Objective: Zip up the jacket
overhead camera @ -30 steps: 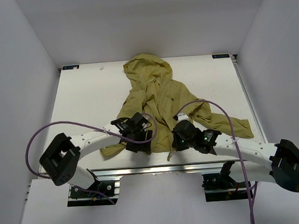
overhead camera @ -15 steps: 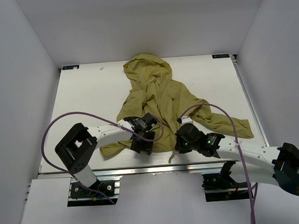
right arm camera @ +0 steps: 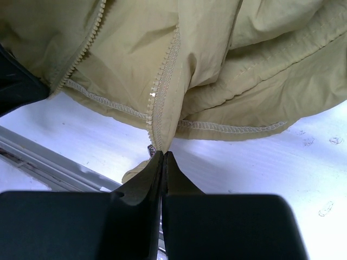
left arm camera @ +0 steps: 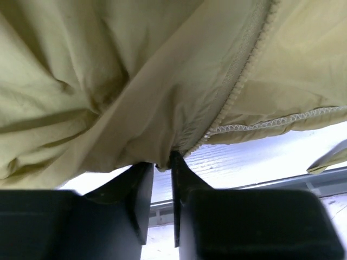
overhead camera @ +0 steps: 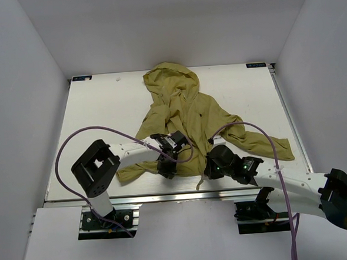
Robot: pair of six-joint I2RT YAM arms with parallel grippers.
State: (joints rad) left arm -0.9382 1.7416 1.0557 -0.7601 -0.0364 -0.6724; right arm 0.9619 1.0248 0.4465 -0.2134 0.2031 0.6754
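Note:
The olive jacket (overhead camera: 184,106) lies open on the white table (overhead camera: 101,105), hood at the far side, hem toward the arms. My left gripper (overhead camera: 167,167) sits at the hem's left front corner. In the left wrist view its jaws (left arm camera: 161,160) stand a narrow gap apart, with the hem corner beside the zipper teeth (left arm camera: 238,81) between the tips. My right gripper (overhead camera: 212,169) is at the hem of the right front. In the right wrist view it (right arm camera: 163,154) is shut on the bottom end of the zipper tape (right arm camera: 162,92).
One sleeve (overhead camera: 263,145) spreads to the right and the other (overhead camera: 129,174) lies by the near left edge. A thin olive strip (overhead camera: 198,181) lies on the table just short of the metal front rail (overhead camera: 166,195). White walls enclose the table on three sides.
The left arm has swung in toward the hem and its jaws have narrowed from wide open to a small gap around the hem corner. The right gripper has slid slightly toward the near edge, still shut.

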